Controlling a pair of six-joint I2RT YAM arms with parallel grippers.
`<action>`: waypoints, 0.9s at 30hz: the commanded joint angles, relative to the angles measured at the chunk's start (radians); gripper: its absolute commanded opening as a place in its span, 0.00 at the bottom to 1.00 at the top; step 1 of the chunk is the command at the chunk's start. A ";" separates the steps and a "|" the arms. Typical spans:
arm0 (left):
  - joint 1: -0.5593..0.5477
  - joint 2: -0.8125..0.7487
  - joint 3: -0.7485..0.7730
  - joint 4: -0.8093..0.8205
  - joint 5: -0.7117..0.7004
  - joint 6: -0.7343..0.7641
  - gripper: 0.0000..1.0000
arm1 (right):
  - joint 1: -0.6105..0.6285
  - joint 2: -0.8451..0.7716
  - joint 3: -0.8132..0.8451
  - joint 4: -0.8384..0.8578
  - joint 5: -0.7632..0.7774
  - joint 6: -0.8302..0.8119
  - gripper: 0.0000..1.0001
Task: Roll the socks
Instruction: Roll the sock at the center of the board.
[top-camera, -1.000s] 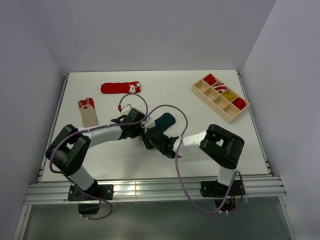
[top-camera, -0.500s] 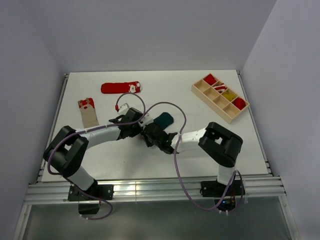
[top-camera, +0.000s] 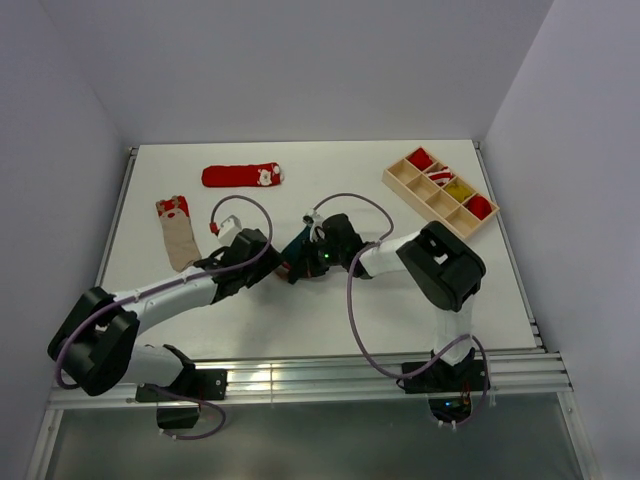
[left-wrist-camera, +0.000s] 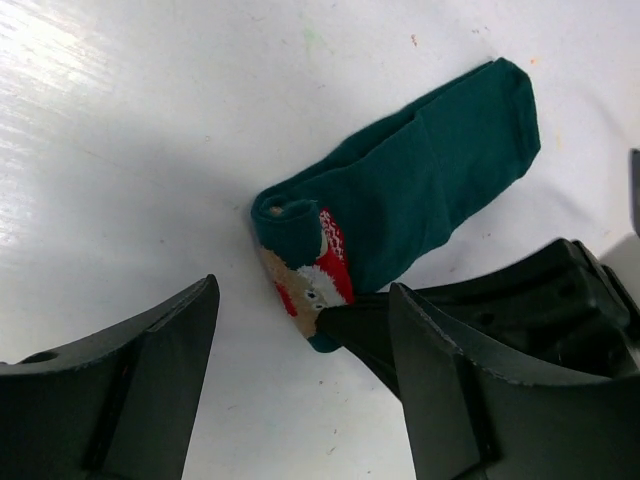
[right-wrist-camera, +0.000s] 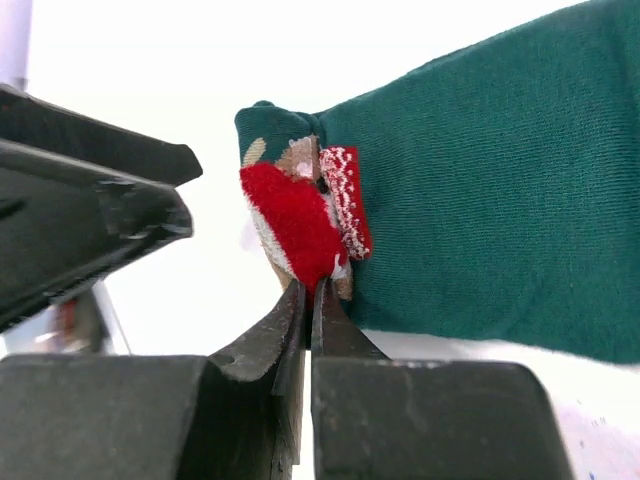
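Observation:
The dark green sock (left-wrist-camera: 430, 180) lies on the white table, its cuff end folded over, with a small red-and-white figure (left-wrist-camera: 318, 278) there. My right gripper (right-wrist-camera: 311, 288) is shut on that folded cuff, pinching the red figure (right-wrist-camera: 295, 220). My left gripper (left-wrist-camera: 300, 400) stands open just in front of the cuff with nothing between its fingers. From above, both grippers meet at table centre, left (top-camera: 272, 268) and right (top-camera: 296, 264), and mostly cover the green sock (top-camera: 298, 246). A red sock (top-camera: 242, 176) and a beige sock (top-camera: 178, 230) lie flat at back left.
A wooden divided tray (top-camera: 402, 179) sits at the back right with rolled red and yellow items in its compartments. Purple cables loop over both arms near the centre. Grey walls close in the table on three sides.
My left gripper has opened and drawn back leftward from the sock. My right gripper closed on the cuff, and it turned in place over the green sock.

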 joint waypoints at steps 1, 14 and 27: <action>-0.001 -0.050 -0.042 0.062 0.005 -0.034 0.73 | -0.017 0.078 -0.004 -0.059 -0.143 0.068 0.00; -0.001 0.058 -0.073 0.129 -0.017 -0.051 0.68 | -0.068 0.181 0.041 -0.039 -0.275 0.158 0.00; 0.003 0.127 -0.099 0.123 -0.034 -0.094 0.46 | -0.089 0.189 0.053 -0.033 -0.286 0.192 0.00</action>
